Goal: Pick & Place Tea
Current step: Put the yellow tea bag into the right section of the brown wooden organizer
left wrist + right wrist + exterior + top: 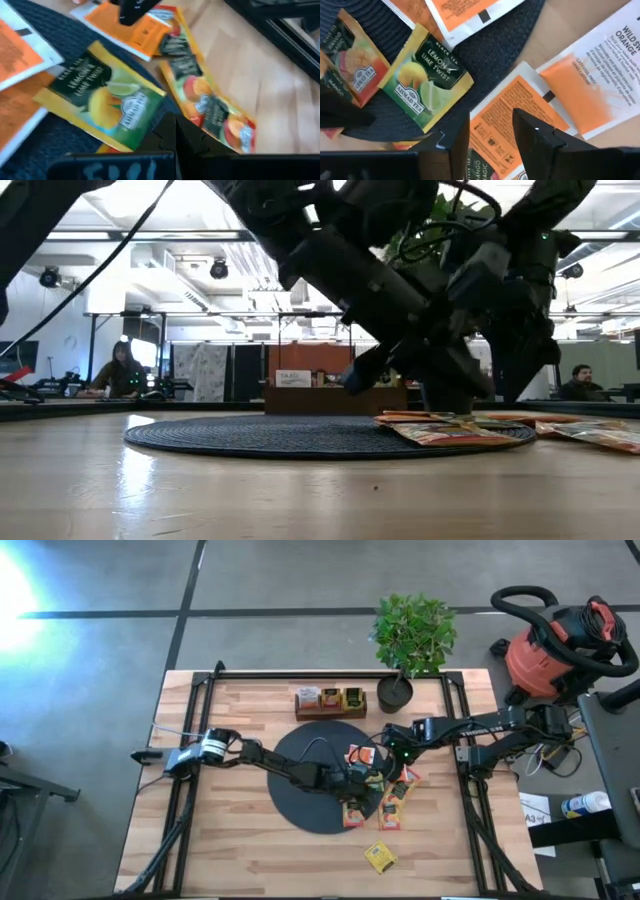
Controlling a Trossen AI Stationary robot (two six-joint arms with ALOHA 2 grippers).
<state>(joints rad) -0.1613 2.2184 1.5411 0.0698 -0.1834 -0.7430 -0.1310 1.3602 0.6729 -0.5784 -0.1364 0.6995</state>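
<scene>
sachets of tea lie loose where the large round black woven mat point(300, 802) meets the pale wooden slat table point(230, 860), mostly on the mat's right edge and just off it. in the right wrist view a yellow-and-green lemon lime paper sachet point(426, 76) rests flat on the mat, a red-orange mango sachet point(355, 62) is beside it, and white sachets with orange panels point(580, 95) spread onto the wood. one more yellow sachet point(379, 856) sits well apart, nearer the table's front.

the right gripper point(490, 132) hovers low over an orange-backed sachet point(512, 112), its two dark fingers parted with nothing between them; that spacing looks like a line-up for a pinch on the packet's edge. the left gripper point(174, 131) is clenched shut and empty, its tip close above the same cluster, near the lemon lime packet, perhaps placed there to steady or nudge the pile.

the small brown wooden compartment box point(329, 702) stands at the back of the table beside a potted green plant point(412, 635), and already holds a few packets, which suggests it as the destination.
</scene>
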